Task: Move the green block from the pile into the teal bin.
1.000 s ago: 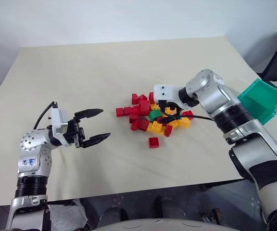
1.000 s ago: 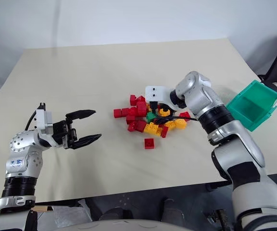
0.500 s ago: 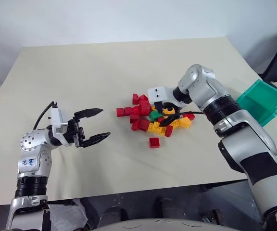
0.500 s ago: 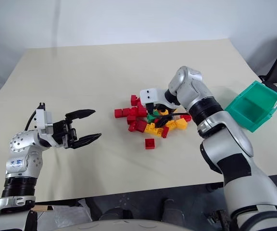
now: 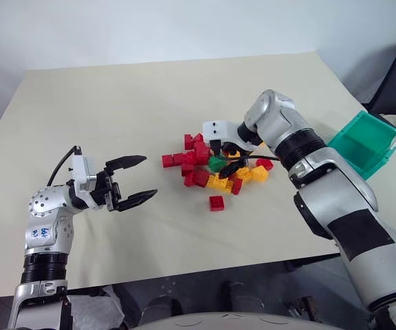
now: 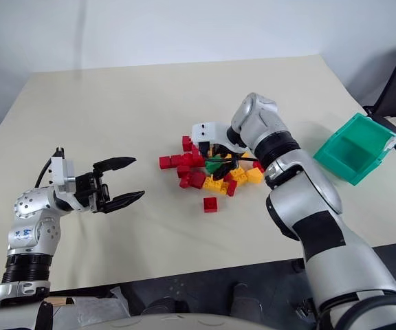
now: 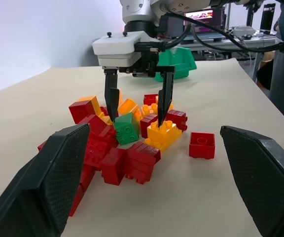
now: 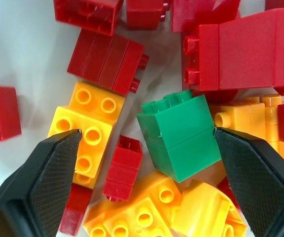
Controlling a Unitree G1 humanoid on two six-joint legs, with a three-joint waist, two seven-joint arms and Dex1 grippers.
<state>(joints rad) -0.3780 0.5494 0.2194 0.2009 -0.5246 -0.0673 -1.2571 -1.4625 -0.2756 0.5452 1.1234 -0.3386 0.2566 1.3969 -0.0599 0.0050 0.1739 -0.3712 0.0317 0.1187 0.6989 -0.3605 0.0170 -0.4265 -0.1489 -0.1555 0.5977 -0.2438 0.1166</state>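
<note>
**Over the pile, jaws wide around the green block**

Between the spread black fingers of the right gripper point(image 7: 138, 101) sits the green block point(image 7: 127, 129), tilted among its neighbours and not yet pinched; one fingertip hangs beside it, the other over a yellow-orange brick point(image 7: 163, 134). Around it the pile point(image 5: 212, 165) of red and yellow-orange bricks spreads across the table point(image 5: 115, 103), with a single red brick point(image 5: 216, 202) lying just apart. Well off to the right, the teal bin point(image 5: 366, 143) sits tipped at the table's edge. Far to the left, the left gripper point(image 5: 137, 180) hovers wide open, holding nothing.
</note>
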